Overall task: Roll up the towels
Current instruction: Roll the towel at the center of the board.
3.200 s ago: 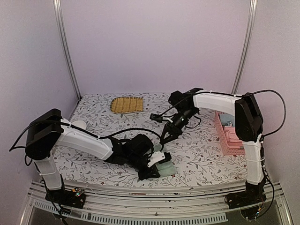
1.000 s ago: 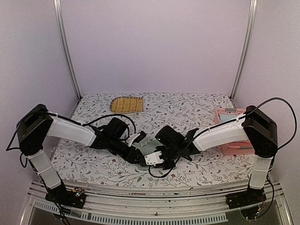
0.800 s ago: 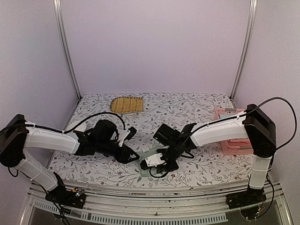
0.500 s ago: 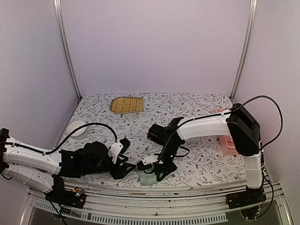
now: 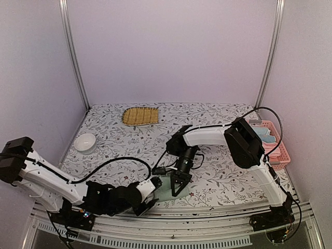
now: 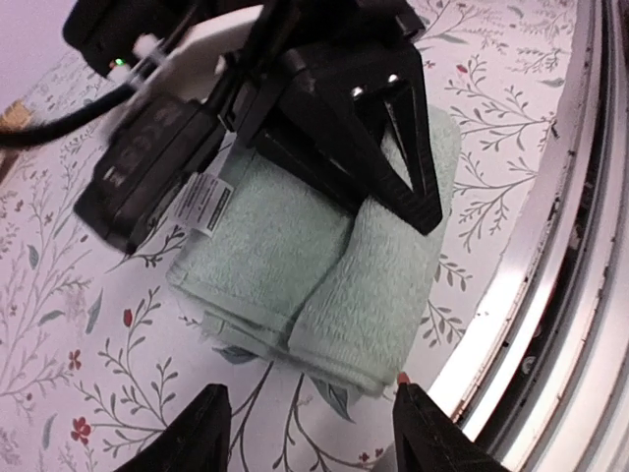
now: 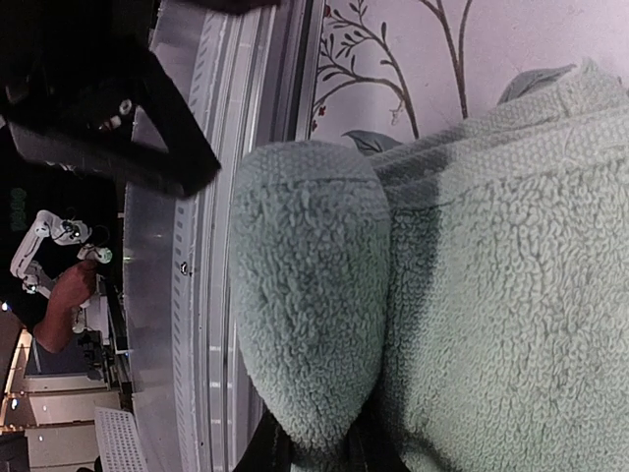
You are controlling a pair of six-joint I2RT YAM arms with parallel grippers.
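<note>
The pale green towel (image 5: 162, 191) lies near the table's front edge, its near part curled into a roll (image 6: 378, 295) over the flat folded part (image 6: 265, 236). My right gripper (image 5: 176, 185) reaches down onto it from behind. In the right wrist view that gripper (image 7: 316, 447) is shut on the rolled end (image 7: 305, 285). My left gripper (image 5: 147, 203) sits low at the front edge, just left of the towel. Its jaws (image 6: 310, 433) stand open short of the roll's end, with nothing between them. A light blue towel (image 5: 262, 135) lies in the pink basket (image 5: 277, 155).
A yellow-brown woven mat (image 5: 140, 115) lies at the back of the table. A white bowl (image 5: 84, 141) stands at the left. The metal rail (image 6: 550, 295) of the front edge runs right beside the towel. The right arm (image 5: 207, 136) crosses the table's middle.
My left arm has risen a little and its jaws have widened. My right gripper has come down onto the towel and closed on it while the arm swung round, and the towel has moved a little.
</note>
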